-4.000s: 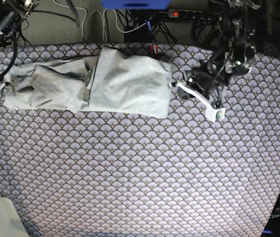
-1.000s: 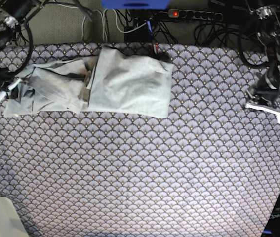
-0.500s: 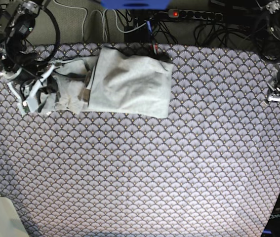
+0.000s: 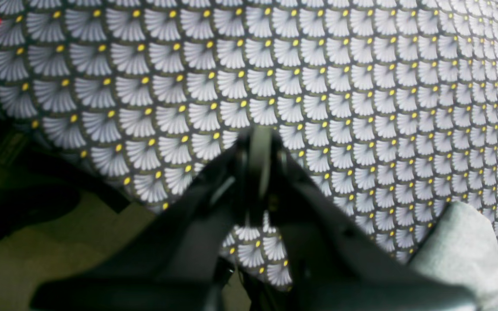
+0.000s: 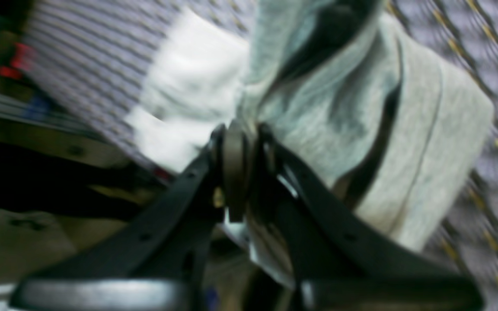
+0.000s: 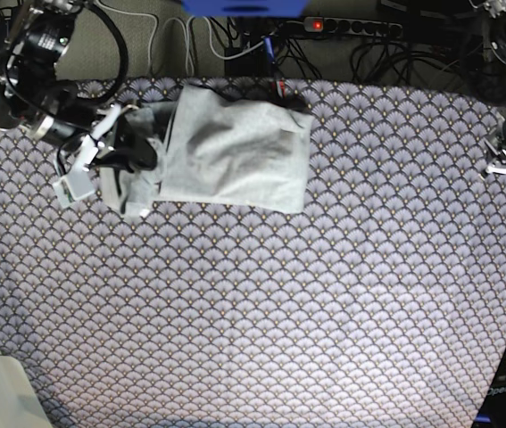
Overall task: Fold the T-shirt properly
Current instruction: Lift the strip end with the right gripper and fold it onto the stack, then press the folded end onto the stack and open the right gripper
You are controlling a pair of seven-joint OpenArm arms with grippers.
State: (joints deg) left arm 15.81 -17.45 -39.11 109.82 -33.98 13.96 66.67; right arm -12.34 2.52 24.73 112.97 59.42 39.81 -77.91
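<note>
The light grey T-shirt [image 6: 235,147] lies at the back of the table, its right part a flat folded panel. Its left part is bunched up and lifted by my right gripper [image 6: 114,162], which is shut on the fabric next to the panel's left edge. In the right wrist view the gripper [image 5: 236,144] pinches a fold of the grey shirt [image 5: 409,172], blurred by motion. No lettering shows. My left gripper [image 6: 505,168] is at the table's right edge, far from the shirt. In the left wrist view it [image 4: 260,144] is shut and empty over the tablecloth.
The dark scallop-patterned tablecloth [image 6: 261,303] covers the table. Cables and a power strip [image 6: 351,27] lie behind the back edge. The left wrist view shows the table's edge, floor [image 4: 37,242], and a pale grey patch [image 4: 461,255] that I cannot identify.
My right gripper has carried the shirt's left part rightward, from the far left to beside the folded panel. My left arm withdrew to the right edge and now stays there.
</note>
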